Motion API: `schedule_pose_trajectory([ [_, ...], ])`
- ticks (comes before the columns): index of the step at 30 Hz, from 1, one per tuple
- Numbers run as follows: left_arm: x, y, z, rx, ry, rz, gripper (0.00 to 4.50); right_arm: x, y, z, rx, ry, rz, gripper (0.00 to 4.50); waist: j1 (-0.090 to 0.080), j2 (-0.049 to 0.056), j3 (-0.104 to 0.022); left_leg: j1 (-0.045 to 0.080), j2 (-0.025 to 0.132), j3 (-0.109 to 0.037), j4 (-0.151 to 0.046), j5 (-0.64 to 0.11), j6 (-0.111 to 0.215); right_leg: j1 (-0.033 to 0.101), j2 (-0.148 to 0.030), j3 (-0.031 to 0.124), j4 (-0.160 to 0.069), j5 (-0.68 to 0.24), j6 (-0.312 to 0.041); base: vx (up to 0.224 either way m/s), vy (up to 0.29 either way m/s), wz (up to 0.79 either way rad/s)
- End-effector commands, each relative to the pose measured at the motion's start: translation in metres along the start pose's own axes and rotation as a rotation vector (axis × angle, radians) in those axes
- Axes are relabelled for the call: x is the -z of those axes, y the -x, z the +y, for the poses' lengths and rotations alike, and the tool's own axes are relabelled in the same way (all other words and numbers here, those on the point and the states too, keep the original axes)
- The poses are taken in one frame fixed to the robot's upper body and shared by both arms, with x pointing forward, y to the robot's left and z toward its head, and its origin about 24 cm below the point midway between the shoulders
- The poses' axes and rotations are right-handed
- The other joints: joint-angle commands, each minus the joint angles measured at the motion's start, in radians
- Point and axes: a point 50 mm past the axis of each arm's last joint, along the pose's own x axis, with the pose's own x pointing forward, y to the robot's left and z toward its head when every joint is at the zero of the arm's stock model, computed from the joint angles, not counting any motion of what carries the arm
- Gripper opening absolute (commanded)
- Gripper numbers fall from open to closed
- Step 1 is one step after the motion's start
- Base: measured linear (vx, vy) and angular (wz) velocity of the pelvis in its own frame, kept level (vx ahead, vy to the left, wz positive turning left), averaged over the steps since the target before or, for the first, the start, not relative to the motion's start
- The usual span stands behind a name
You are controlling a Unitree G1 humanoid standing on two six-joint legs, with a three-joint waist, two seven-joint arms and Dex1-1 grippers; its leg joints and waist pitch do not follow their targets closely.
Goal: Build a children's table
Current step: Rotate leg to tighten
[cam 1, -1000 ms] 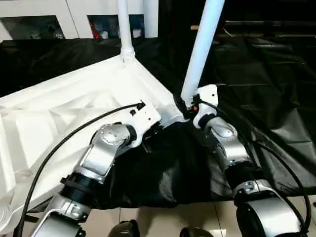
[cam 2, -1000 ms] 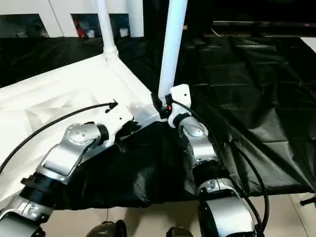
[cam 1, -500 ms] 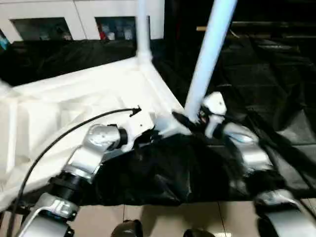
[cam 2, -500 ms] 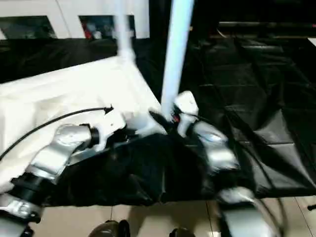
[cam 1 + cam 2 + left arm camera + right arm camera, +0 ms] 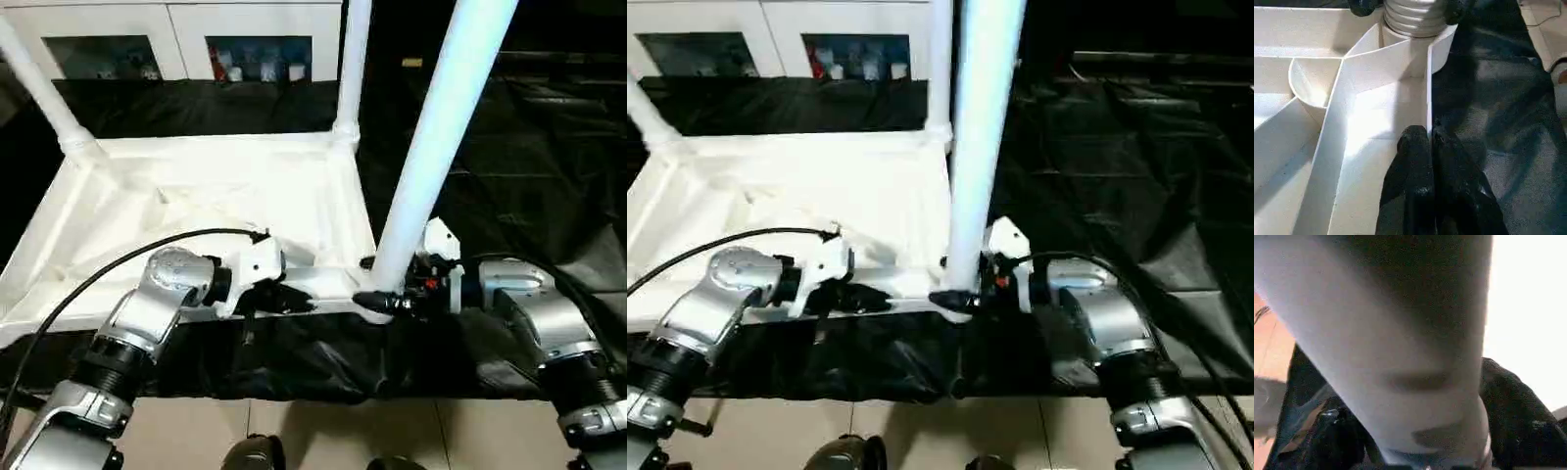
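Swung round since the earlier frame, the white top [image 5: 196,196] now lies square-on, and the right end effector [image 5: 387,294] has been turned level at the near corner. From the head views, a leg [image 5: 431,166] is gripped low down between its fingers (two further legs are seated at the far corners). From the left wrist view, the left end effector [image 5: 1427,147] is pressed together over the top's rim on the black-draped tabletop [image 5: 1498,122]. From the right wrist view, the leg [image 5: 1400,333] is flanked by both fingers [image 5: 1518,416].
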Motion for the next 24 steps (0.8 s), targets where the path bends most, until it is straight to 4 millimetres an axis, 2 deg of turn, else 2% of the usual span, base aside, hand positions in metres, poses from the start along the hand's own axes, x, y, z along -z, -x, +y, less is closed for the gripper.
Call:
schedule_pose_trajectory([
  [1, -0.011, -0.002, 0.006, -0.012, -0.037, -0.04, 0.0, 0.014, -0.016, 0.018, -0.132, -0.043, 0.045, 2.81, -0.002, -0.012, -0.069, 0.032, 0.102, -0.043, -0.067, -0.117, 0.111, 0.03, -0.097, 0.05, -0.063, -0.004, -0.295, 0.0, 0.0, 0.0],
  [6, -0.009, -0.002, 0.007, -0.028, -0.022, -0.043, 0.0, 0.016, -0.02, 0.022, -0.139, -0.064, 0.04, 2.75, 0.002, -0.011, -0.067, 0.033, 0.104, -0.044, -0.07, -0.128, 0.106, 0.028, -0.097, 0.05, -0.064, -0.021, -0.29, 0.0, 0.0, 0.0],
  [7, -0.009, -0.003, 0.007, -0.042, -0.013, -0.056, 0.0, 0.016, -0.022, 0.022, -0.124, -0.077, 0.025, 2.75, 0.003, -0.006, -0.065, 0.034, 0.104, -0.045, -0.07, -0.138, 0.099, 0.027, -0.098, 0.05, -0.066, -0.034, -0.291, 0.0, 0.0, 0.0],
  [10, -0.013, -0.007, 0.01, -0.092, 0.011, -0.087, 0.0, 0.017, -0.024, 0.021, -0.066, -0.107, -0.02, 2.75, 0.003, -0.005, -0.064, 0.034, 0.105, -0.046, -0.074, -0.157, 0.085, 0.028, -0.098, 0.051, -0.069, -0.055, -0.29, 0.0, 0.0, 0.0],
  [11, -0.015, -0.009, 0.012, -0.115, 0.012, -0.102, 0.0, 0.017, -0.025, 0.02, -0.036, -0.113, -0.04, 2.75, 0.003, -0.003, -0.062, 0.035, 0.106, -0.046, -0.078, -0.187, 0.067, 0.026, -0.099, 0.052, -0.072, -0.085, -0.291, 0.0, 0.0, 0.0],
  [13, -0.018, -0.013, 0.017, -0.181, 0.025, -0.116, 0.0, 0.018, -0.026, 0.016, 0.046, -0.127, -0.072, 2.75, 0.002, -0.006, -0.06, 0.038, 0.106, -0.048, -0.081, -0.211, 0.047, 0.025, -0.103, 0.055, -0.078, -0.12, -0.287, 0.0, 0.0, 0.0],
  [14, -0.02, -0.019, 0.02, -0.257, 0.032, -0.122, 0.0, 0.022, -0.028, 0.011, 0.141, -0.15, -0.105, 2.75, 0.002, -0.006, -0.059, 0.037, 0.105, -0.049, -0.082, -0.223, 0.041, 0.025, -0.104, 0.055, -0.081, -0.14, -0.284, 0.0, 0.0, 0.0],
  [15, -0.02, -0.022, 0.022, -0.3, 0.034, -0.112, 0.0, 0.024, -0.029, 0.008, 0.203, -0.168, -0.121, 2.75, -0.003, -0.012, -0.059, 0.037, 0.106, -0.05, -0.084, -0.233, 0.028, 0.025, -0.107, 0.057, -0.084, -0.167, -0.277, 0.0, 0.0, 0.0],
  [16, -0.021, -0.024, 0.024, -0.337, 0.034, -0.107, 0.0, 0.025, -0.031, 0.004, 0.262, -0.184, -0.136, 2.75, -0.003, -0.012, -0.058, 0.037, 0.106, -0.052, -0.085, -0.239, 0.017, 0.025, -0.109, 0.056, -0.086, -0.194, -0.268, 0.0, 0.0, 0.0],
  [19, -0.022, -0.028, 0.025, -0.377, 0.047, -0.107, 0.0, 0.027, -0.033, -0.001, 0.345, -0.205, -0.153, 2.75, -0.008, -0.01, -0.058, 0.038, 0.103, -0.052, -0.087, -0.241, 0.013, 0.023, -0.105, 0.057, -0.089, -0.2, -0.251, 0.0, 0.0, 0.0],
  [20, -0.026, -0.034, 0.026, -0.424, 0.072, -0.12, 0.0, 0.029, -0.037, -0.01, 0.476, -0.25, -0.183, 2.74, -0.009, -0.009, -0.058, 0.036, 0.103, -0.052, -0.086, -0.239, 0.014, 0.024, -0.105, 0.057, -0.088, -0.194, -0.25, 0.0, 0.0, 0.0],
  [21, -0.029, -0.038, 0.026, -0.456, 0.08, -0.124, 0.0, 0.03, -0.04, -0.016, 0.564, -0.288, -0.205, 2.74, -0.017, -0.008, -0.056, 0.036, 0.104, -0.052, -0.088, -0.24, 0.007, 0.019, -0.108, 0.058, -0.086, -0.191, -0.261, 0.0, 0.0, 0.0],
  [22, -0.033, -0.042, 0.027, -0.498, 0.078, -0.125, 0.0, 0.031, -0.044, -0.023, 0.658, -0.332, -0.223, 2.74, -0.021, -0.009, -0.056, 0.035, 0.103, -0.052, -0.089, -0.242, 0.004, 0.021, -0.107, 0.057, -0.087, -0.194, -0.263, 0.0, 0.0, 0.0],
  [23, -0.036, -0.047, 0.027, -0.532, 0.077, -0.124, 0.0, 0.031, -0.049, -0.028, 0.754, -0.383, -0.241, 2.74, -0.025, 0.001, -0.055, 0.034, 0.104, -0.054, -0.089, -0.243, -0.004, 0.02, -0.106, 0.057, -0.088, -0.189, -0.259, 0.0, 0.0, 0.0],
  [24, -0.036, -0.047, 0.027, -0.532, 0.077, -0.124, 0.0, 0.031, -0.049, -0.028, 0.754, -0.383, -0.241, 2.74, -0.027, -0.002, -0.057, 0.035, 0.102, -0.054, -0.09, -0.239, -0.002, 0.023, -0.101, 0.055, -0.087, -0.167, -0.254, 0.0, 0.0, 0.0],
])
